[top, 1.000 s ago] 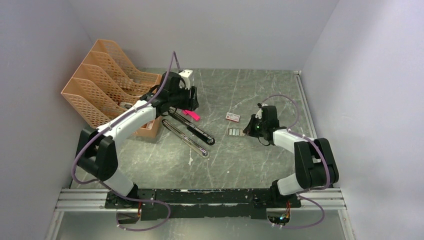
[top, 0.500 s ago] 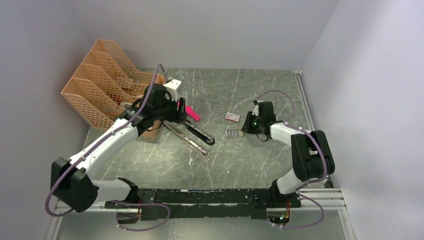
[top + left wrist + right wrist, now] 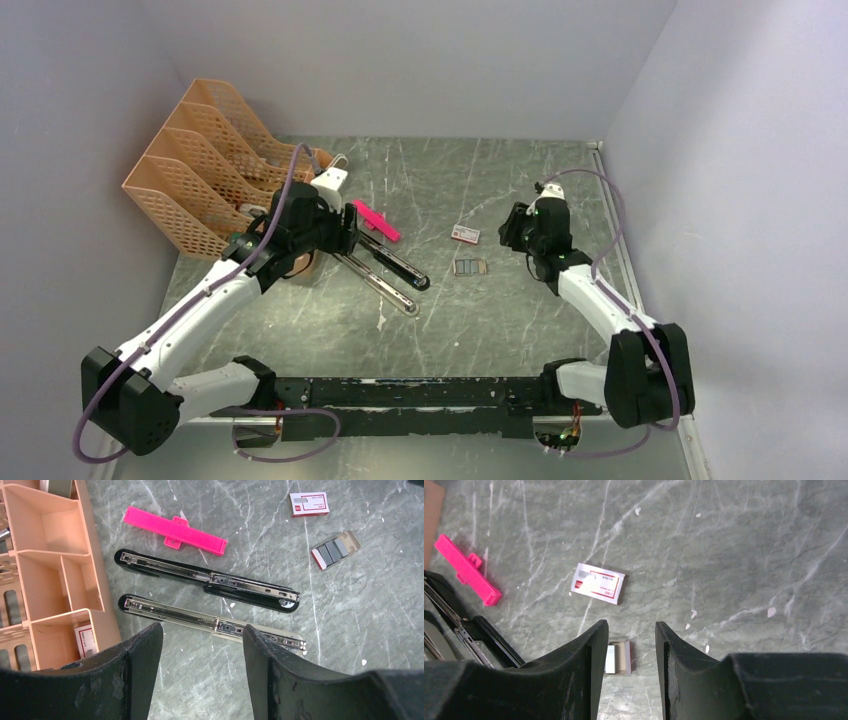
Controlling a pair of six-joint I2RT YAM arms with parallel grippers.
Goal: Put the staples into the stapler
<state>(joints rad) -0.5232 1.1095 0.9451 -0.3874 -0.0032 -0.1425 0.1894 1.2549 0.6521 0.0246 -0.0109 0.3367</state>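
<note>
The left arm (image 3: 200, 300) runs from its base at the lower left of the top view up towards the centre-left, its elbow low and its wrist pitched down over the table (image 3: 500, 330). Its claw (image 3: 201, 632) is released: the two black fingers (image 3: 135, 675) stand well apart with nothing between them, hanging above the stapler (image 3: 210, 580) and the silver stick (image 3: 210, 622) just beside it. The right arm (image 3: 600, 300) rises from the lower right and bends in to the centre-right, camera facing down. Its claw (image 3: 630, 625) is also released and grips nothing.

The stapler lies flat on the table left of centre in the top view, slanting from upper left to lower right, its silver rail facing up. A pink piece (image 3: 175, 527) lies just above it, apart from it. The staples (image 3: 611, 658) sit in a small open tray on the table, seen through the gap of the right fingers (image 3: 589, 665). Their white box with red print (image 3: 598, 583) lies near, higher in that frame.

The table is grey-green marbled stone with white flecks. An orange mesh rack (image 3: 200, 170) fills the upper left. Pale lilac walls (image 3: 420, 60) close in three sides.
</note>
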